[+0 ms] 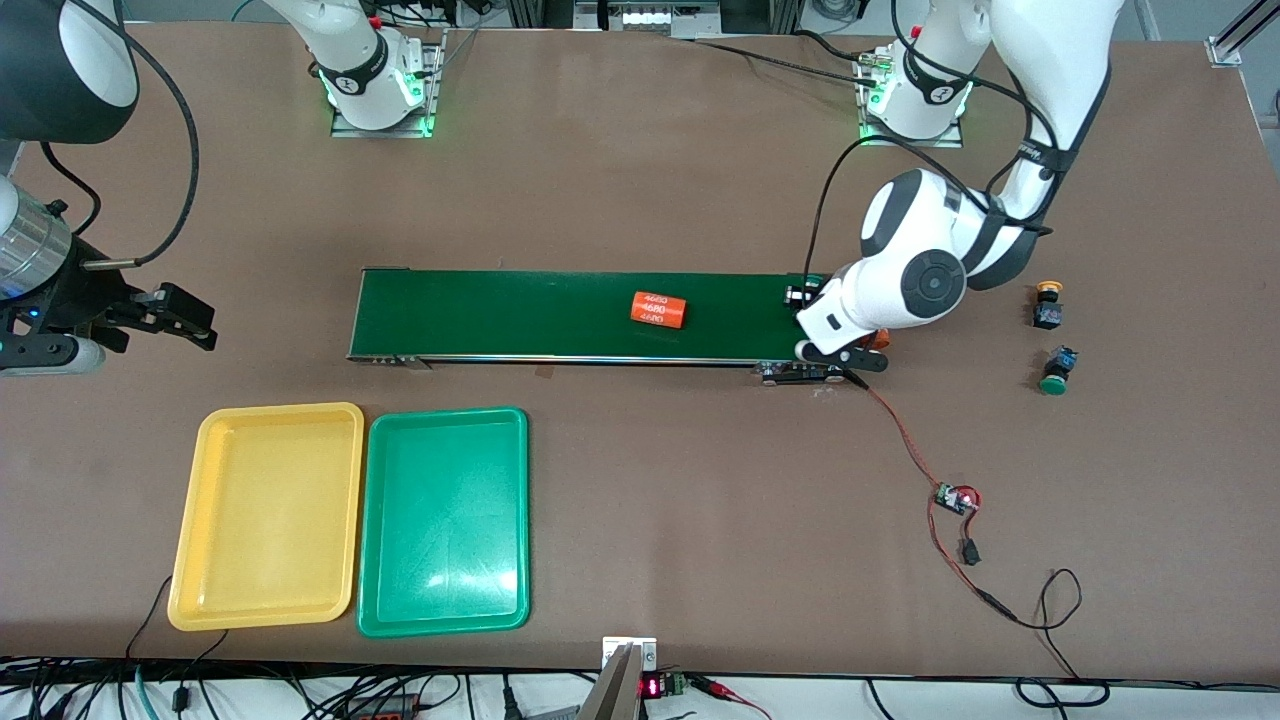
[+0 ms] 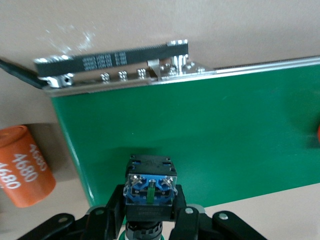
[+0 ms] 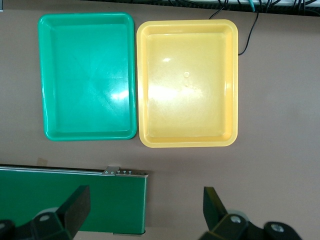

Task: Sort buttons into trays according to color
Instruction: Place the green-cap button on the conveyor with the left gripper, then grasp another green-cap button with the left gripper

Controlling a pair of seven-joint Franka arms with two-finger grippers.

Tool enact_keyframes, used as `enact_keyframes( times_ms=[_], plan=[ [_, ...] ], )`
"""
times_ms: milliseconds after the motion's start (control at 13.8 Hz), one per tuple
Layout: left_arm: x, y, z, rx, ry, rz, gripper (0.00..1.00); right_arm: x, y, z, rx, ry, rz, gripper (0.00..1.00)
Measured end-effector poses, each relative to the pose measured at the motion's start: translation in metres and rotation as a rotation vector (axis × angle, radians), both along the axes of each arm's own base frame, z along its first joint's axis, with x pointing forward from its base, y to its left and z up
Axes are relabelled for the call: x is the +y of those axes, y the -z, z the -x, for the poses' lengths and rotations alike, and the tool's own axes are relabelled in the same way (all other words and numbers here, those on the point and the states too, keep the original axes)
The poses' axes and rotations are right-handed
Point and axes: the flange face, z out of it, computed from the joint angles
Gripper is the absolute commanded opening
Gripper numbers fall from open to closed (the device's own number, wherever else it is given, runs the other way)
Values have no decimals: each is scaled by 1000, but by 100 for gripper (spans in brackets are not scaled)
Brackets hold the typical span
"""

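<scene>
Left wrist view: the left pincer [image 2: 149, 220] is clenched on a button [image 2: 149, 192] over the conveyor belt [image 2: 200, 135]. The right pincer [image 3: 145, 207] hangs released near the bench [image 1: 640, 560] edge at the right arm's end, with the yellow tray [image 1: 268, 515] and green tray [image 1: 443, 520] empty toward the bench's front edge.

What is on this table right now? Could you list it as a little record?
left gripper: shut on a button, over the conveyor belt end
right gripper: open, waiting above the belt's other end
belt load: one orange cylinder
loose buttons: yellow-capped button and green-capped button on the table
yellow tray: empty
green tray: empty
</scene>
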Motion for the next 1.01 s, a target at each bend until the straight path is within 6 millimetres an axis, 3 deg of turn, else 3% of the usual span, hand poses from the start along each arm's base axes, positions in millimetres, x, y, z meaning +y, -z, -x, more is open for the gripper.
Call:
enact_keyframes(
  times_ms=[217,362,435,507,652,797,1015],
  plan=[
    [-2,4,0,3,1,1,100,0,0,0,0,0,0,100],
    [5,-12,-10,-33,-18,7,100,0,0,0,0,0,0,100],
    [19,-26,-20,-58,-48,8,100,0,0,0,0,0,0,100],
    [45,-41,-29,-74,-92,4,100,0,0,0,0,1,0,100],
    [119,-56,-43,-59,-177,-3,100,0,0,0,0,1,0,100],
    [190,-46,-42,-23,-211,8,100,-1,0,0,0,1,0,100],
    [269,-23,-38,-35,-224,-86,100,-1,0,0,0,1,0,100]
  ],
)
